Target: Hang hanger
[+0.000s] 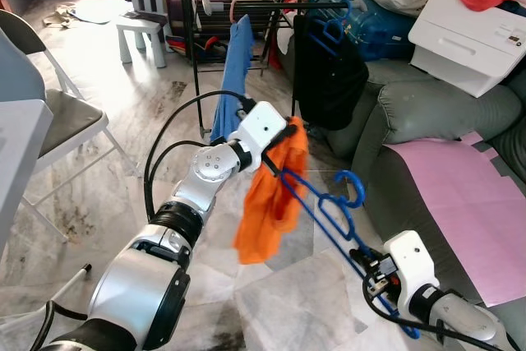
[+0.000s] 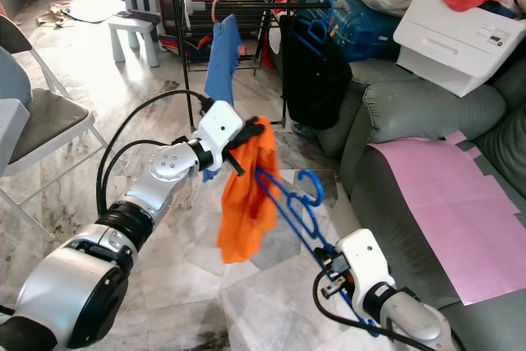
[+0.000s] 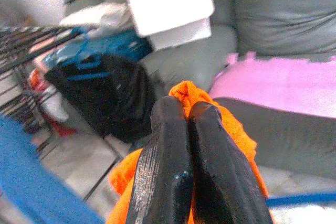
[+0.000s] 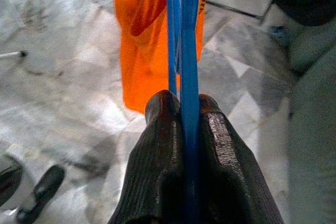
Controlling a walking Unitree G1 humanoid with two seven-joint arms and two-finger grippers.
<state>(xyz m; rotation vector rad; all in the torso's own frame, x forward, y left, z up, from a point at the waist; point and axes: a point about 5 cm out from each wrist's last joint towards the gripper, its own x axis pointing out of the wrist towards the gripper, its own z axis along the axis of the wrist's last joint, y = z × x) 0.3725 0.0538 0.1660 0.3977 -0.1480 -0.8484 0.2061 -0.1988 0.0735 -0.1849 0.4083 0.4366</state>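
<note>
Your right gripper [image 4: 181,124] is clamped tight on one end of the blue hanger [image 1: 325,207], low over the floor by the sofa [image 1: 411,121]. Your left gripper [image 3: 181,145] is pinched closed on the orange cloth [image 1: 271,203] draped at the hanger's other end. The hanger looks light, stiff and thin, likely to twist; the cloth is soft and may slide. Hold near the hook [image 1: 352,182] and lift to the rack [image 1: 246,6].
</note>
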